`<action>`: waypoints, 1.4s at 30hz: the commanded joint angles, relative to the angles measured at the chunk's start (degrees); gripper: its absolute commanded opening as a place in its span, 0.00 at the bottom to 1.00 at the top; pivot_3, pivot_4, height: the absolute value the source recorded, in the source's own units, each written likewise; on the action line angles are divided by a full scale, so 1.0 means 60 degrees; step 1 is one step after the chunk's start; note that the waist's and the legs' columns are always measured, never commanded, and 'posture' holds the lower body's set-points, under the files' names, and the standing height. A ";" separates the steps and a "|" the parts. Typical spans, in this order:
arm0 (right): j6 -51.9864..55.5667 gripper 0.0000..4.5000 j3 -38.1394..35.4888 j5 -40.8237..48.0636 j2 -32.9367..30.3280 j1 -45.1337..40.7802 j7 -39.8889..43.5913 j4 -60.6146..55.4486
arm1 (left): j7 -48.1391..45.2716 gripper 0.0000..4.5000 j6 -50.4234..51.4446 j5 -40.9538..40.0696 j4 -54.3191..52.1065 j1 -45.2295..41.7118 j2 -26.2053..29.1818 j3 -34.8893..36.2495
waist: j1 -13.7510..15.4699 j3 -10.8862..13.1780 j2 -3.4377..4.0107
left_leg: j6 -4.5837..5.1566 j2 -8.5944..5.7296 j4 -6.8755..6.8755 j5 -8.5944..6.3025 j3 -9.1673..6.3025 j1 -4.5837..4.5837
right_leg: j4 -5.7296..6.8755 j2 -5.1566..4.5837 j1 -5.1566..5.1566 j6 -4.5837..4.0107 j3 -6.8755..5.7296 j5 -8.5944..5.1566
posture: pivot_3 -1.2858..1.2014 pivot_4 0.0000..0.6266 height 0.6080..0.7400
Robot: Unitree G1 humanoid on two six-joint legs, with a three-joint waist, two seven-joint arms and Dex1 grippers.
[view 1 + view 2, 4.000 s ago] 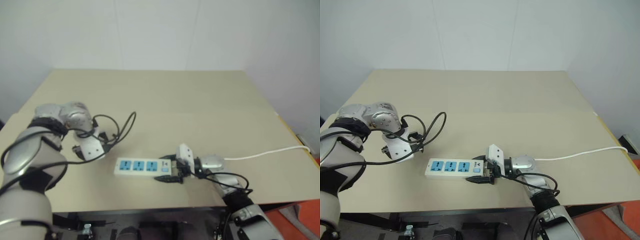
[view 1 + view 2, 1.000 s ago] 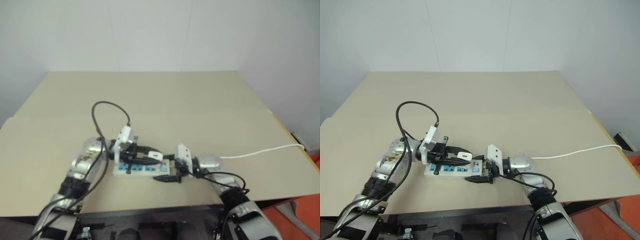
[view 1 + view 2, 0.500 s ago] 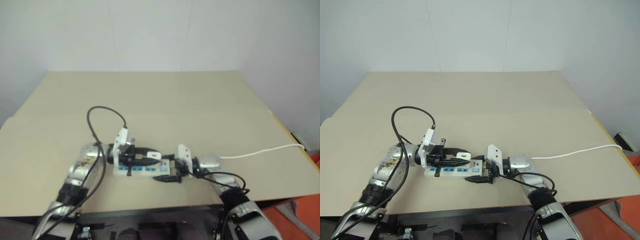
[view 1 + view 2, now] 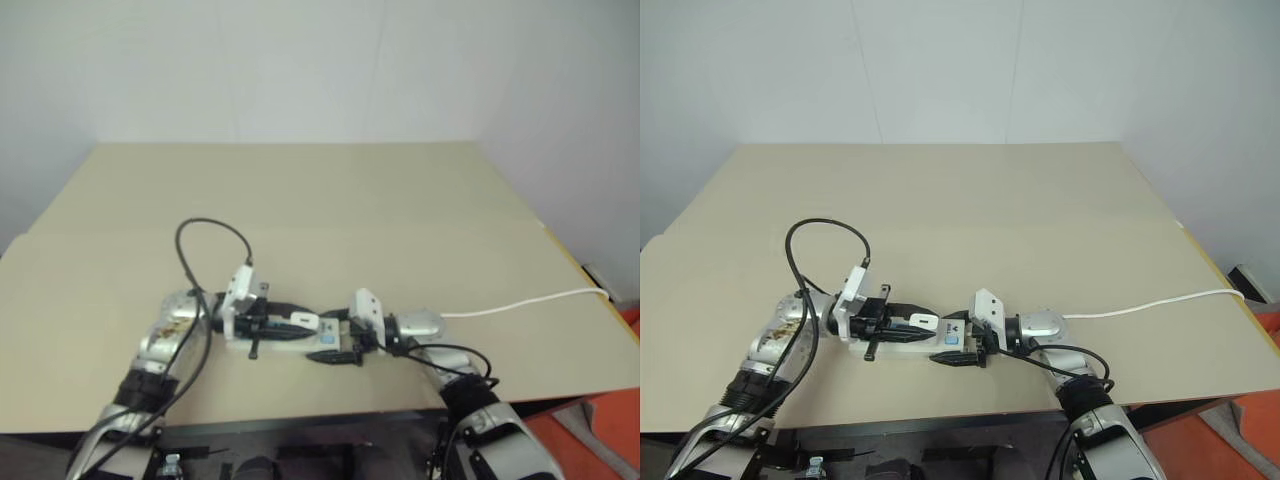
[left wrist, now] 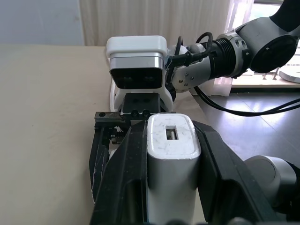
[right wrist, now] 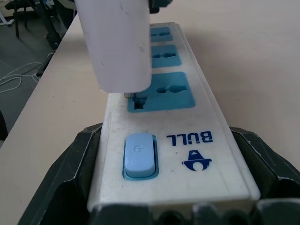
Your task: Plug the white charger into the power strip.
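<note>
the beige table (image 4: pixel 1040 210) carries the power strip (image 4: pixel 902 344) near its 6 o'clock edge; a thin white cord (image 4: pixel 1160 302) lies toward 3 o'clock.

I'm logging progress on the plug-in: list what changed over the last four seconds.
The left claw, shut on the white charger, swung in from the table's left side to above the power strip, then came down until the prongs meet the outlet nearest the switch. The right claw stayed clamped on the strip's switch end; the strip and its cord kept their place.
</note>
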 commanded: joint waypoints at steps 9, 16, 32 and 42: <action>0.0096 0.76 0.0024 -0.0074 -0.0069 0.0146 -0.0073 -0.0119 | -0.0042 0.23 -0.0540 0.0170 0.0434 -0.0291 -0.0256 0.0212 | 0.0012 0.0000 0.0000 | 0.0000 0.0000 0.0000 0.0000 0.0000 0.0000 | 0.0000 0.0000 0.0001 0.0000 0.0000 0.0000 | 0.52 0.24 1.00; 0.0118 0.76 0.0022 -0.0065 -0.0083 0.0152 -0.0072 -0.0146 | -0.0073 0.23 -0.0891 0.0383 0.0774 -0.0322 -0.0346 0.0187 | 0.0021 0.0000 0.0000 | 0.0000 0.0000 -0.0001 0.0000 0.0000 -0.0001 | -0.0002 0.0000 0.0001 0.0000 0.0000 0.0000 | 0.52 0.24 1.00; 0.0194 0.76 0.0045 -0.0053 -0.0148 0.0155 -0.0014 -0.0204 | 0.0192 0.23 -0.1185 0.0885 0.1634 0.0155 -0.0425 -0.0020 | 0.0063 -0.0026 0.0013 | 0.0000 -0.0001 -0.0004 0.0000 0.0000 0.0036 | -0.0005 -0.0002 0.0035 0.0000 -0.0001 0.0000 | 0.52 0.24 1.00; 0.0193 0.76 0.0047 -0.0052 -0.0185 0.0121 0.0030 -0.0185 | 0.0030 0.23 -0.1388 0.1198 0.2271 0.0338 -0.0180 -0.0189 | 0.0101 -0.0035 0.0024 | 0.0001 0.0000 -0.0019 -0.0002 0.0001 0.0086 | -0.0017 -0.0002 0.0078 -0.0001 -0.0001 -0.0002 | 0.52 0.24 1.00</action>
